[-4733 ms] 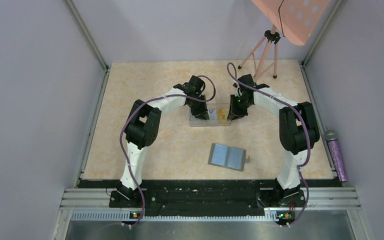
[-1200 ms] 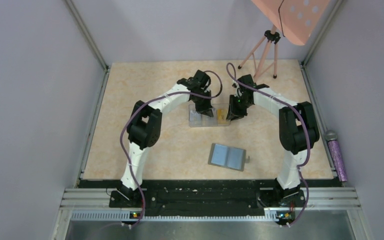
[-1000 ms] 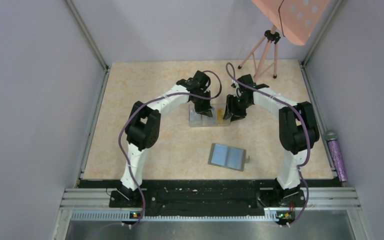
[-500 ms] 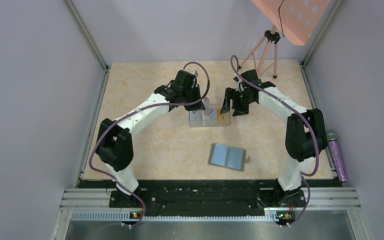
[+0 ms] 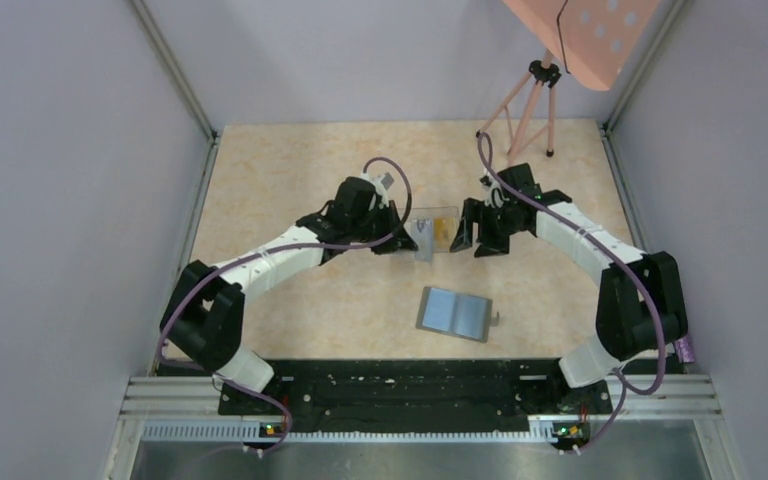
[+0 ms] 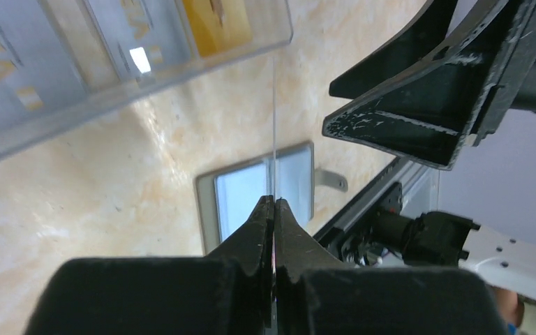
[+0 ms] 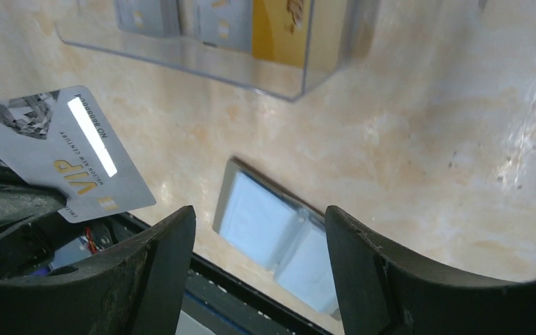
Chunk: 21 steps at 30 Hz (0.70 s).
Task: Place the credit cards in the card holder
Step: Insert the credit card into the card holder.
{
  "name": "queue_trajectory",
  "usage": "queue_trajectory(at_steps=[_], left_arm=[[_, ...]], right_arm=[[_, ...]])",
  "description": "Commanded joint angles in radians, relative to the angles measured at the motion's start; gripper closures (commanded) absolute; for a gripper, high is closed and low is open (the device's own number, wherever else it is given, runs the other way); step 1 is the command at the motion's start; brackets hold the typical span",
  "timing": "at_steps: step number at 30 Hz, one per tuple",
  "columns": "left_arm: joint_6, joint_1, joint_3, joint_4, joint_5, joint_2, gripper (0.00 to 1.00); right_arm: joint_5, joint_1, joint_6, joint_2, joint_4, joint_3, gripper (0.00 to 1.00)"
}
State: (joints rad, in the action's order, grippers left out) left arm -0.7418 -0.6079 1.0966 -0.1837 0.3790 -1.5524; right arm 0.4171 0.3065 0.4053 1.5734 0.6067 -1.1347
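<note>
Shows the left gripper pinched on a pale grey card, standing on edge at the front of the clear box on the table, with an orange card inside that box. Shows the right gripper just right of the box, fingers spread, nothing between them. Places the card holder nearer the bases, lying open, light blue inside, apart from both grippers.

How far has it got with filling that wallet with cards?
Barely started. The card holder lies open with no card showing in it. The left gripper pinches one grey card in the air; the right gripper is open and empty. More cards wait in the clear box.
</note>
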Motion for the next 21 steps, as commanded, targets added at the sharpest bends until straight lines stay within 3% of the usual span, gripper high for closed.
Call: queue_trajectory(at_steps=[1, 4, 10, 21], left_arm=[[-0.07, -0.056, -0.079, 0.169, 0.082, 0.03, 1.0], [-0.072, -0.108, -0.1, 0.206, 0.105, -0.002, 1.0], [-0.107, -0.176, -0.148, 0.29, 0.103, -0.05, 1.0], [-0.125, -0.22, -0.245, 0.391, 0.109, -0.099, 1.0]], right_arm=[[0.014, -0.004, 0.009, -0.105, -0.001, 0.109, 0.33], [0.016, -0.003, 0.018, -0.158, 0.008, 0.18, 0.36], [0.022, 0.002, 0.052, -0.231, 0.034, 0.283, 0.52], [-0.041, 0.003, 0.096, -0.298, 0.074, 0.415, 0.72]])
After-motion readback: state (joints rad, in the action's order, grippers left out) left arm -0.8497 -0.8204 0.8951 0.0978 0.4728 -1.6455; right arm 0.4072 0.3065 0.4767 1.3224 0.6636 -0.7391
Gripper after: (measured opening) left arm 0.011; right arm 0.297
